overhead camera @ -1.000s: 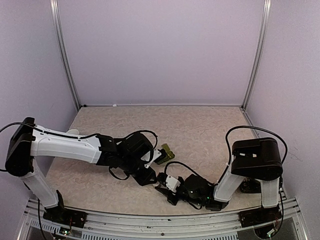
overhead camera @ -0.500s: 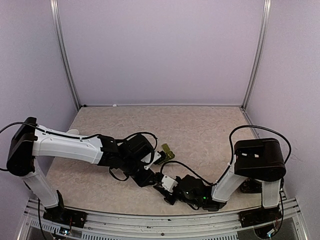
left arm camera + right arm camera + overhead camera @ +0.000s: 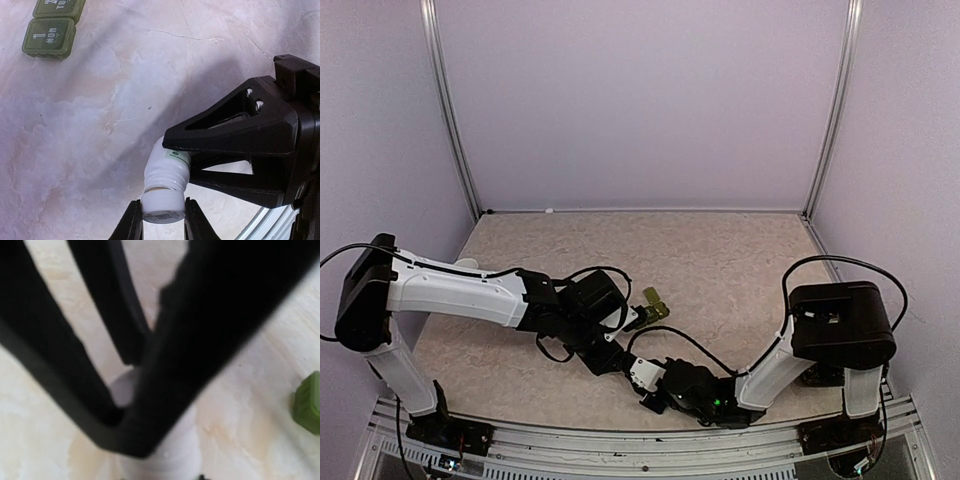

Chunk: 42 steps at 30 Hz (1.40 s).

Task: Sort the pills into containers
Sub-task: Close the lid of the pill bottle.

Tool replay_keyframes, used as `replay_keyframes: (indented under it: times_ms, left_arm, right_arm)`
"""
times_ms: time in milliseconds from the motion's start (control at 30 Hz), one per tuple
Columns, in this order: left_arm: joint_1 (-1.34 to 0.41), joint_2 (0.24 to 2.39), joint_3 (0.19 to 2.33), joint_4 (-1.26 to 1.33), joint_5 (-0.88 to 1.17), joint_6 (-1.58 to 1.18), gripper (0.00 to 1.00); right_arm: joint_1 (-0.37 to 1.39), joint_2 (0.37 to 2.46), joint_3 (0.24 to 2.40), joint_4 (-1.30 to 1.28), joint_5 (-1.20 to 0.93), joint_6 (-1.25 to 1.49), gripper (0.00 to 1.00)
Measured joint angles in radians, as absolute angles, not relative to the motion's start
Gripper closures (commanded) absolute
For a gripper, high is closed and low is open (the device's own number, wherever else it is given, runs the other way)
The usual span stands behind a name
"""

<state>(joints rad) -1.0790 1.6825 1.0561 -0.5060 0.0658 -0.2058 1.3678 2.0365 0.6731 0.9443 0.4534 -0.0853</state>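
I have both arms brought together at the near middle of the table (image 3: 720, 250), low over the surface. My left gripper (image 3: 162, 221) is pinched narrow on the white cap (image 3: 161, 210) of a small white bottle (image 3: 163, 179); in the left wrist view one fingertip sits flush on each side of the cap. My right gripper (image 3: 185, 159) has the same bottle by its body, just past the neck, where a bit of green and white label shows between its black fingers (image 3: 220, 137). So each arm grips one end of the bottle, which lies tilted between them over the marbled tabletop. I cannot tell whether it touches the surface.

The right wrist view is badly blurred. I can make out dark finger shapes closing around a pale rounded form that I take to be the bottle, with a green corner at the right edge, and nothing finer than that.

The dark green pill box (image 3: 655, 303) lies flat on the table, a little farther away than the two grippers and just to the right of my left arm's wrist, set at a slant. It touches neither gripper. In the left wrist view it sits in the upper left corner, well apart from the bottle. There I see one whole square compartment with its lid down and pale lettering on it, and part of the next compartment cut off by the frame edge.
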Motion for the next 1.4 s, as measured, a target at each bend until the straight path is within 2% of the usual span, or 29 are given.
replay_keyframes:
  times_ms: [367,1400]
  left_arm:
    - [-1.079,1.684,1.057,-0.512,0.071,-0.202,0.91]
    - [-1.079,1.688,1.009,-0.377,0.181,-0.231,0.92]
  right_arm:
    - [1.387,2.036,0.685,0.914,0.537,-0.093,0.73]
    - [1.391,2.002,0.540,1.089,0.435,-0.084,0.73]
